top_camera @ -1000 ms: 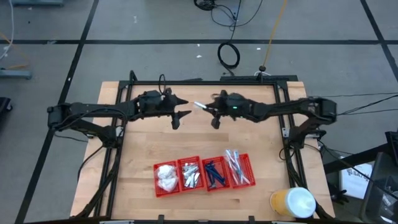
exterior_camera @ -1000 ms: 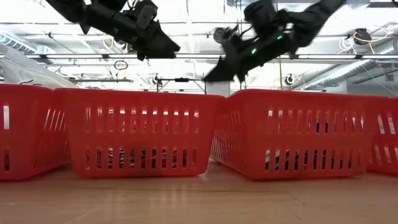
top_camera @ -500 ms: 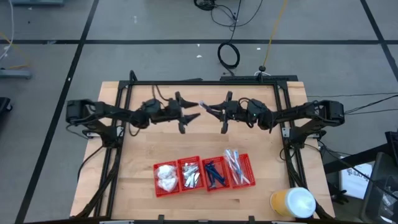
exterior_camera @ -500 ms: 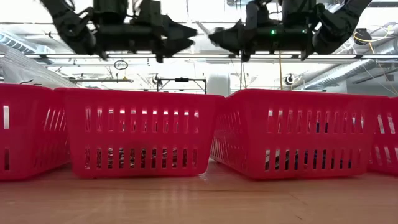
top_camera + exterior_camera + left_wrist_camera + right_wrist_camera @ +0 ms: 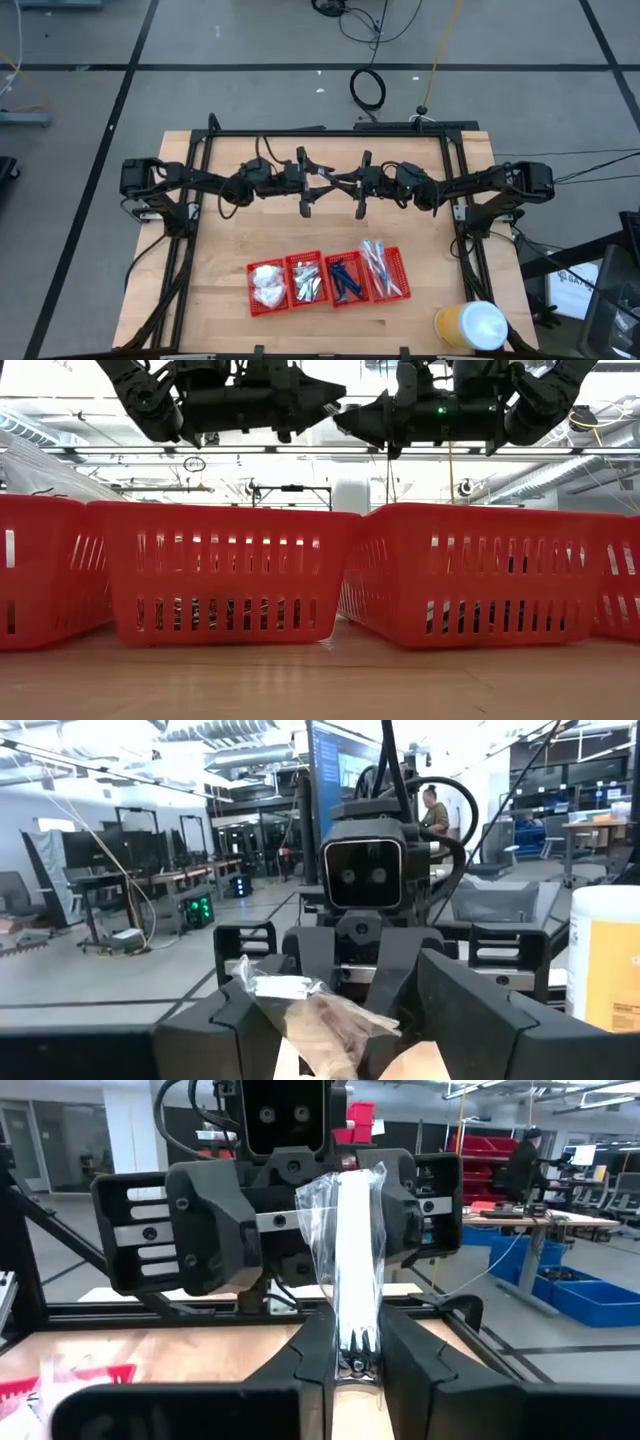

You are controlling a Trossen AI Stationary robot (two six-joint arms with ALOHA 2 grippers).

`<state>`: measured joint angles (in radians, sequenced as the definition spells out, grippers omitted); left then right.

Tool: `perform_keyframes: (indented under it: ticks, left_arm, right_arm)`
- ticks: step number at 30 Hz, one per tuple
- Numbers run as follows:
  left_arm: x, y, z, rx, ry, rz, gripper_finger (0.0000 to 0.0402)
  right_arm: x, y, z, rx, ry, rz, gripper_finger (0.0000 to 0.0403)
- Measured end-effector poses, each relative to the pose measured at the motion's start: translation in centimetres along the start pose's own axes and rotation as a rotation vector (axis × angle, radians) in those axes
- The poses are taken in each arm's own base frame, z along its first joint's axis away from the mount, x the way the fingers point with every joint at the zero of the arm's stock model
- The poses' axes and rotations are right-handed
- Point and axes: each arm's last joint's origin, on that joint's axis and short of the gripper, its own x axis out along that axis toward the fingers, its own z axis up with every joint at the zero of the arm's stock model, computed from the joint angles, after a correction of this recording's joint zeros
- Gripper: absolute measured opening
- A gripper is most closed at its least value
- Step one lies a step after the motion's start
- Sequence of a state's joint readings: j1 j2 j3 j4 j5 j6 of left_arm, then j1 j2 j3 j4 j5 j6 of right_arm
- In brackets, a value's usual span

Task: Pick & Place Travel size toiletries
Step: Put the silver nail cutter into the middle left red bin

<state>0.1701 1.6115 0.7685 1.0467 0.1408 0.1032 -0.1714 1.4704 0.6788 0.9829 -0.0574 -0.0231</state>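
The right end effector (image 5: 345, 1342) pinches a pale clear-wrapped stick (image 5: 353, 1250), held high over the surface (image 5: 230, 225). Facing it, the left end effector (image 5: 308, 185) stands spread around the stick's free end. For a clean handover, the left should close squarely before the right lets go. The red baskets (image 5: 330, 281) sit close together, nearer the front edge.

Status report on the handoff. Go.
Right gripper shut on wrapped stick, mid-air above the table. Left gripper open, facing it, jaws around the stick's far end. The stick between them.
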Motion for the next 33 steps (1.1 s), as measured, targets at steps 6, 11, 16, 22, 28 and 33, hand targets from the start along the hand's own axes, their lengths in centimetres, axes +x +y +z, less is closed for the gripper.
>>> perform_keyframes:
  ticks: [6, 11, 16, 22, 28, 33]
  left_arm:
    - [0.0, 0.0, -0.3, -0.004, 0.035, -0.003, 0.0137]
    - [-0.1, 0.3, -0.5, -0.042, 0.052, -0.024, 0.0033]
    - [-0.6, 0.9, 0.2, -0.066, 0.089, -0.004, 0.0034]
    - [-2.6, 0.1, 2.3, -0.135, 0.280, -0.042, 0.0034]
    - [-5.4, -5.1, 1.4, -0.432, 0.685, -0.419, 0.0034]
    - [-5.8, -10.8, -1.1, -0.441, 0.886, -0.507, 0.0034]
  right_arm:
    - [0.0, 0.3, 0.0, -0.018, -0.002, 0.011, 0.0041]
    - [0.0, 0.7, 0.1, -0.040, -0.011, 0.029, 0.0049]
    - [-0.1, 0.6, -0.2, 0.024, 0.056, -0.016, 0.0119]
    - [-2.1, 0.2, 0.1, 0.031, 0.281, -0.152, 0.0220]
    - [-4.3, 0.1, 1.7, 0.016, 0.366, -0.204, 0.0276]
    - [-4.7, 0.1, 2.6, 0.015, 0.329, -0.217, 0.0283]
